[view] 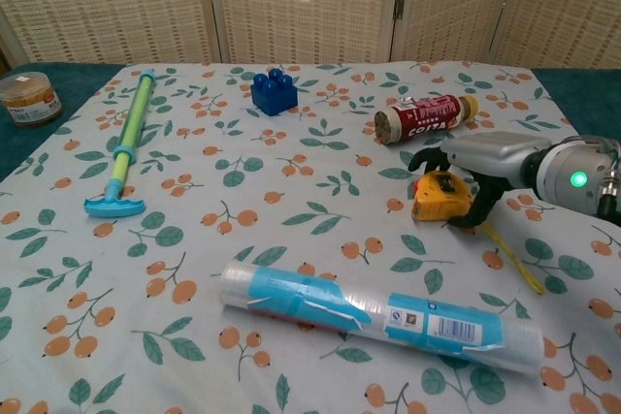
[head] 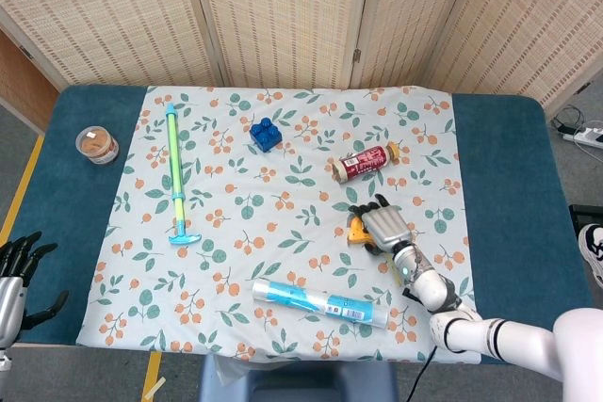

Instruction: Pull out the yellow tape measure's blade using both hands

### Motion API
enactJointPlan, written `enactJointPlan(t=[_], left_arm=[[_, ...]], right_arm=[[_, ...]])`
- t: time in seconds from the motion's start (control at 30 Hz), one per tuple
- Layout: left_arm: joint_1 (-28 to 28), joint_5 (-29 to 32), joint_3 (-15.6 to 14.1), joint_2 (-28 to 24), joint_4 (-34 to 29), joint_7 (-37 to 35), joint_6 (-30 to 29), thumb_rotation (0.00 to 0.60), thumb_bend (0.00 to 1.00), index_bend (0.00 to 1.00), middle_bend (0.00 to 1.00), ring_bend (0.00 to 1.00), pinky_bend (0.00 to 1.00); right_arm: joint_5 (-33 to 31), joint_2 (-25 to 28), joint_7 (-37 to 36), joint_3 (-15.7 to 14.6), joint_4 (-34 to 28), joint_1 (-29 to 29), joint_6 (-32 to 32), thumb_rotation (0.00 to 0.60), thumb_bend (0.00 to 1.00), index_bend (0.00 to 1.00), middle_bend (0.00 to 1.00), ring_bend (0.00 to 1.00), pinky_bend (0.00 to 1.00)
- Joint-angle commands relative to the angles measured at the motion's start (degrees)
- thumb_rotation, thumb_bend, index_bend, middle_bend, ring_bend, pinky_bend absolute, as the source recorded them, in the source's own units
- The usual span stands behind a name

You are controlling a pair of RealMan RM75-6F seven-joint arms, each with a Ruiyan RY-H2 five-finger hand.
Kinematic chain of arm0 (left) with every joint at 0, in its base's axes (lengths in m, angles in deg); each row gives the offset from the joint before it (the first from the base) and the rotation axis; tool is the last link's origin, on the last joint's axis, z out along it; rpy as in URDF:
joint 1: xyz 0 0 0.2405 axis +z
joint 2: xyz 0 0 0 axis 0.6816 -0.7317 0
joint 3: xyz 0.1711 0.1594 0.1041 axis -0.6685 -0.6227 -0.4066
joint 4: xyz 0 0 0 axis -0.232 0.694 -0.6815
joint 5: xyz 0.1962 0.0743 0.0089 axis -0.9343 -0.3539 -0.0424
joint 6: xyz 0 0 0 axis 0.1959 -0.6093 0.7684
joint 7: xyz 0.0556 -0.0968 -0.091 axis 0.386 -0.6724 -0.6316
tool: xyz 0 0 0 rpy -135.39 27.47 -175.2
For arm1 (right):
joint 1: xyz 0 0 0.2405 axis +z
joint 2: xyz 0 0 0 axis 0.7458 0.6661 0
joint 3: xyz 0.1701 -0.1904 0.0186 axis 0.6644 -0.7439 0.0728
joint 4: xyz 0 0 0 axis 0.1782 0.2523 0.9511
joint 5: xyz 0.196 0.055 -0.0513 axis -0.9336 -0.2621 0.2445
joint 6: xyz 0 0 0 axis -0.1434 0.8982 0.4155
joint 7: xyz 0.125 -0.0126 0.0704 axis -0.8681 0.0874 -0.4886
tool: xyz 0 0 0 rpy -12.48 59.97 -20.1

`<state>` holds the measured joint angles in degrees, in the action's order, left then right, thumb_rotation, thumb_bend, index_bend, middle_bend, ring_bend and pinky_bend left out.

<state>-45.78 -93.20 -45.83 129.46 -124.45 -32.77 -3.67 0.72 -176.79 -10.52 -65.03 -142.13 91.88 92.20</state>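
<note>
A: Where is the yellow tape measure (view: 441,196)?

B: On the floral cloth (head: 236,233), right of centre, lying flat just below the red drink bottle (view: 427,116). A short yellow strip of blade (view: 512,259) trails from it toward the near right.

A: And the right hand (view: 468,164)?

B: Arched over the case, fingers apart and curled down around its top and right side. Whether they actually press it, I cannot tell.

A: The left hand (head: 13,280)?

B: At the table's near left corner, well apart from the case, fingers spread and holding nothing.

A: What surrounds the case?

B: The bottle lies on its side just behind. A clear roll with blue print (view: 378,317) lies across the cloth in front. The blue toy brick (view: 274,90) sits further back. A green and blue rod (view: 124,147) lies along the left, with a small round tub (view: 27,97) on the bare blue table (head: 509,185) beyond it.
</note>
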Motion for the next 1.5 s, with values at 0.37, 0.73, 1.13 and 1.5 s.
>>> enactJointPlan(t=[0.37,0.73,1.13,1.5], left_arm=[[-7.1,-3.0,5.5,3.3,-2.6,-2.5,2.0,0.600,0.32,0.23,0.12,0.09,0.00],[-19.0,-2.4,9.9,9.1,-7.6,4.1,13.1,0.600,0.32,0.19,0.12,0.09,0.00],[-27.4,1.4,11.7,16.8,-9.1,13.2,20.0,0.600,0.32,0.12,0.12,0.08,0.00],[-31.9,5.3,12.0,22.9,-6.7,19.0,22.5,0.600,0.31,0.09,0.11,0.08,0.00]], right_arm=[[2.9,1.6,-12.1,3.6,-7.2,-3.9,6.1,0.600,0.36,0.52,0.51,0.35,0.04],[12.4,-1.4,-34.7,6.5,-10.5,-7.8,9.5,0.600,0.36,0.52,0.51,0.35,0.04],[20.9,-14.1,-46.6,8.1,-1.3,-6.8,17.2,0.600,0.36,0.52,0.51,0.35,0.04],[24.3,-22.6,-51.2,8.3,6.8,-5.4,21.1,0.600,0.36,0.52,0.51,0.35,0.04]])
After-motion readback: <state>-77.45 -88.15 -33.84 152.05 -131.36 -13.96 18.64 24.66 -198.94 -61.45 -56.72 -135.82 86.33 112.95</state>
